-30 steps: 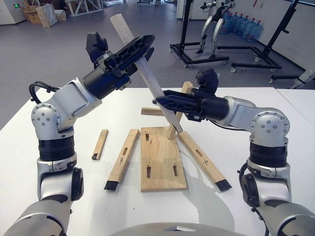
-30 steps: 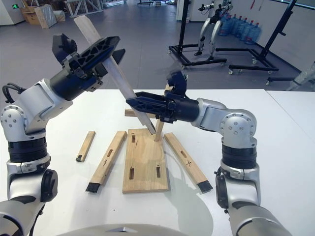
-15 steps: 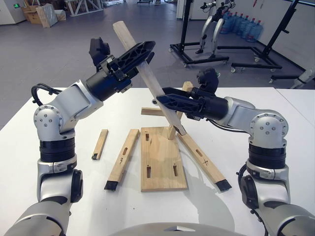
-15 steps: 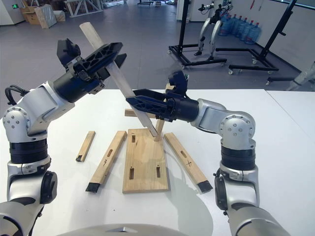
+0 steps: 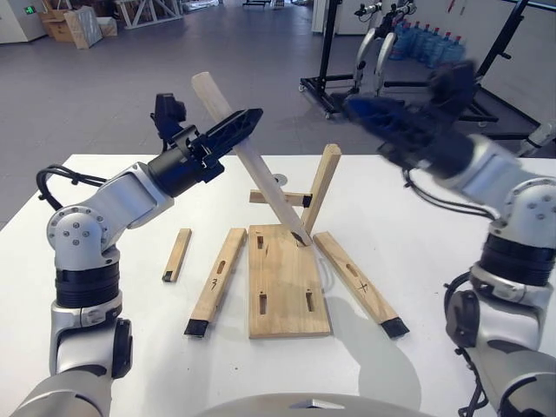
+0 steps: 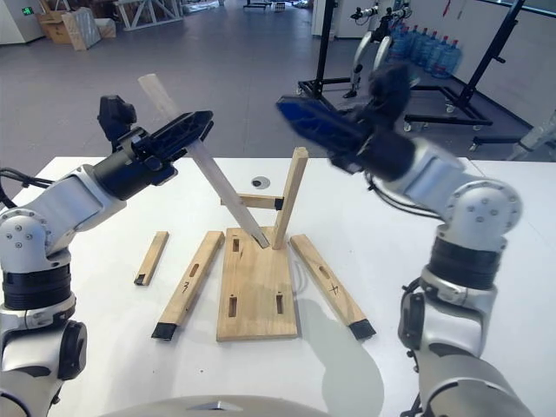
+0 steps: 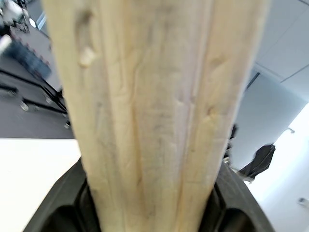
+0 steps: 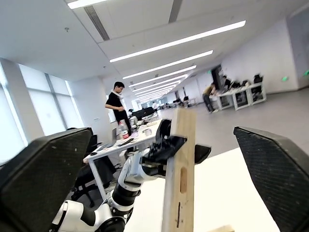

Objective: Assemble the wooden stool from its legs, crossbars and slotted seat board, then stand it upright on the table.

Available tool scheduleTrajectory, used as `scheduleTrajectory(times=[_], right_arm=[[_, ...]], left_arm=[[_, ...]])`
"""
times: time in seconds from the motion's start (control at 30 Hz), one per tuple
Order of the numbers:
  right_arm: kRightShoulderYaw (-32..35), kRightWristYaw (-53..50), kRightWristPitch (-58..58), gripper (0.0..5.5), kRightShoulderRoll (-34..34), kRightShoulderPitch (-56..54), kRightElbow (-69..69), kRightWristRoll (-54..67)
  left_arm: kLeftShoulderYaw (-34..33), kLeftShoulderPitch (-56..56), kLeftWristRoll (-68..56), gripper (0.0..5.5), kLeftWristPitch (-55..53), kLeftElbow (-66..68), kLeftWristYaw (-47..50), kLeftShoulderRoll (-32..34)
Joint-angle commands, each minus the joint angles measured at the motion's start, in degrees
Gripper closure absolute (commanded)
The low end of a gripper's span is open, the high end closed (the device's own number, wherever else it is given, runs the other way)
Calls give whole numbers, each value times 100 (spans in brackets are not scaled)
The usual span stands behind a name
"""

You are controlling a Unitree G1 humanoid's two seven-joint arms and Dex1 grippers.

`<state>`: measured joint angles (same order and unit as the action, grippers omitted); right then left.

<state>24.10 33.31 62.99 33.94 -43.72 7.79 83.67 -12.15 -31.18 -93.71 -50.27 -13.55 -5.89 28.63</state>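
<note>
My left gripper [image 5: 233, 132] is shut on a long wooden leg [image 5: 261, 171], which fills the left wrist view [image 7: 154, 111]. The leg tilts steeply, its lower end hovering above the slotted seat board [image 5: 287, 291]. Beside that end a second leg [image 5: 322, 184] stands upright on the board, with a crossbar [image 5: 271, 198] jutting from it to the left. My right gripper [image 5: 358, 108] is open, raised high above and right of the upright leg. In the right wrist view the leg [image 8: 177, 169] held by my left gripper shows between the spread fingers [image 8: 43, 174], farther off.
A loose leg [image 5: 217, 278] lies left of the board and another [image 5: 359, 282] to its right, both with dark tips near me. A short crossbar [image 5: 176, 254] lies farther left. The white table [image 5: 417, 261] has bare room at both sides.
My right gripper has left the tilted leg and swung up and to the right, well clear of it. The left gripper keeps its hold and has drawn back slightly.
</note>
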Motion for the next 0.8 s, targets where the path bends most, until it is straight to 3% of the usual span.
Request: scheduleTrajectory(times=[0.03, 0.17, 0.3, 0.43, 0.57, 0.7, 0.8], right_arm=[[264, 232, 94, 10, 923, 333, 620, -97], [132, 946, 117, 10, 1559, 1964, 1829, -691], [-1096, 1669, -674, 10, 1858, 3601, 2589, -2348], [-2839, 1343, -1532, 10, 1329, 3465, 2527, -4048], [-3970, 869, -1842, 10, 600, 2984, 2368, -5059], [-4742, 788, -2013, 10, 315, 2728, 2384, -5749], [-5502, 1013, -2246, 10, 491, 2617, 2253, -6521]], left_arm=[[-224, 403, 1058, 348, 502, -561, -460, 196], [-200, 1076, 2000, 348, 761, -1107, -1178, 441], [-27, 1751, 2407, 348, 424, -865, -1957, 801], [177, 1511, 3348, 348, 963, -571, -2146, 621], [221, 1413, 4208, 348, 1710, -542, -2385, 467], [174, 1475, 4214, 348, 1759, -457, -2616, 315], [145, 1543, 3757, 348, 1362, -323, -2612, 75]])
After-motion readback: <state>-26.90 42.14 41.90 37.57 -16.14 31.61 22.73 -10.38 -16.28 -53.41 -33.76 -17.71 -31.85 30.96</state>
